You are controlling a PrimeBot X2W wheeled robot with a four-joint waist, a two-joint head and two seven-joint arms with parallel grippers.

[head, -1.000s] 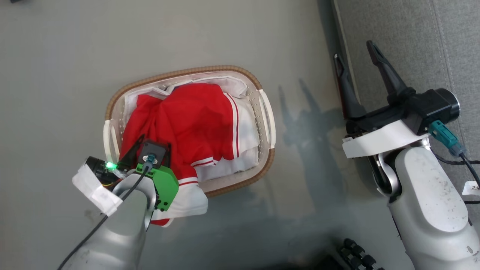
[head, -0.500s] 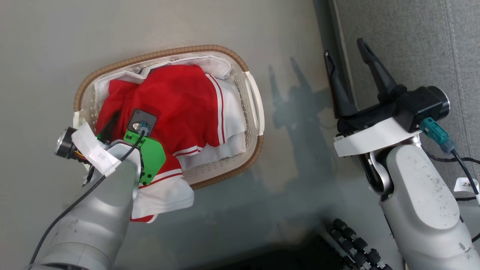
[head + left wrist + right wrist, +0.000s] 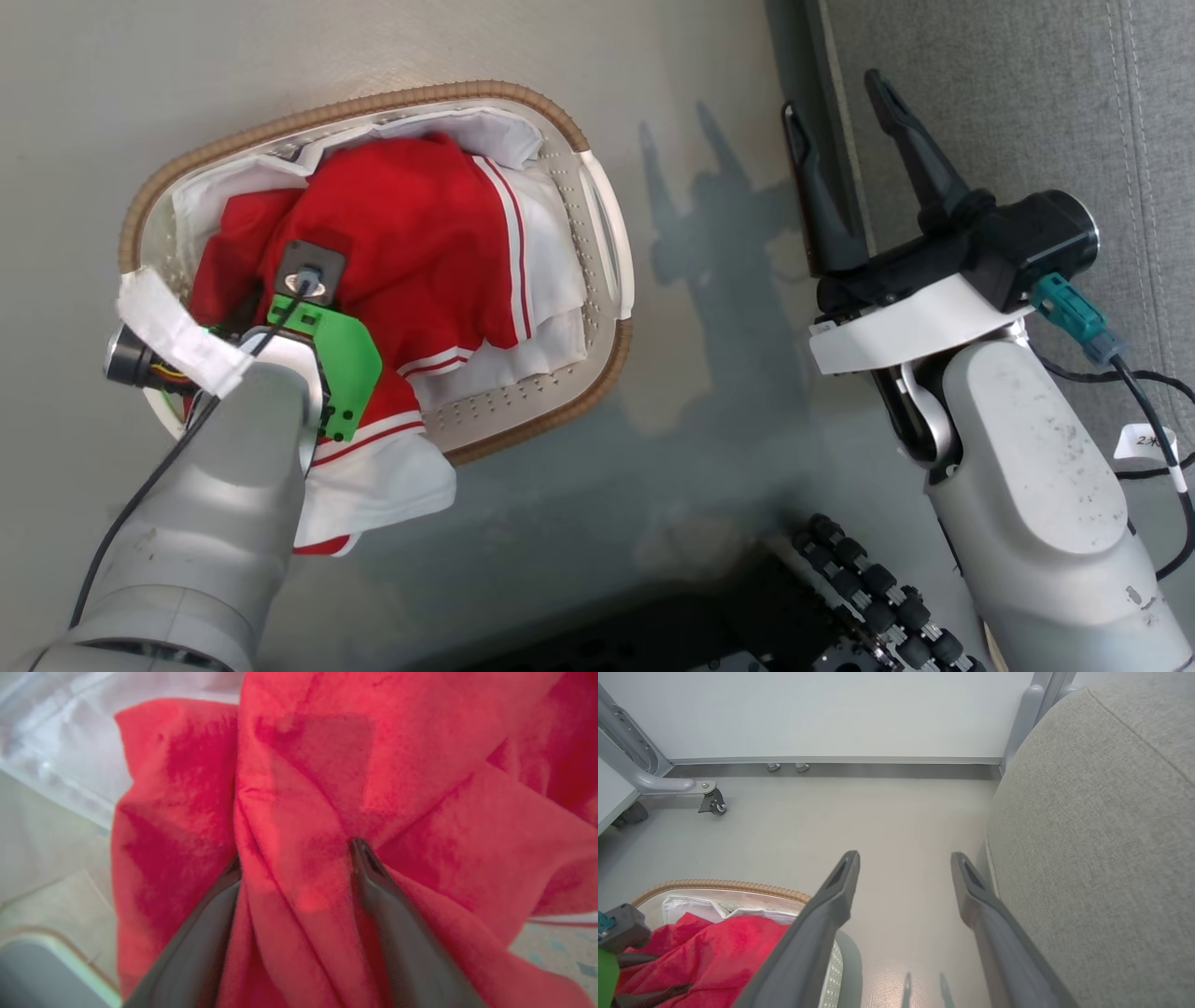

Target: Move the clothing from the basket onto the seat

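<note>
In the basket [image 3: 523, 93] on the grey floor [image 3: 709, 392], your left gripper [image 3: 296, 851] points down into the red clothing [image 3: 411, 233]. Its jaws are spread wide, with a fold of cloth between them but not pinched. Your right gripper [image 3: 835, 93] hovers gaping and empty, just beside the grey seat [image 3: 1008, 93]. A pale wall and a castered metal frame [image 3: 712, 802] stand behind. In the head view your left wrist hides its fingers. One white-trimmed hem hangs over the basket's near rim.
</note>
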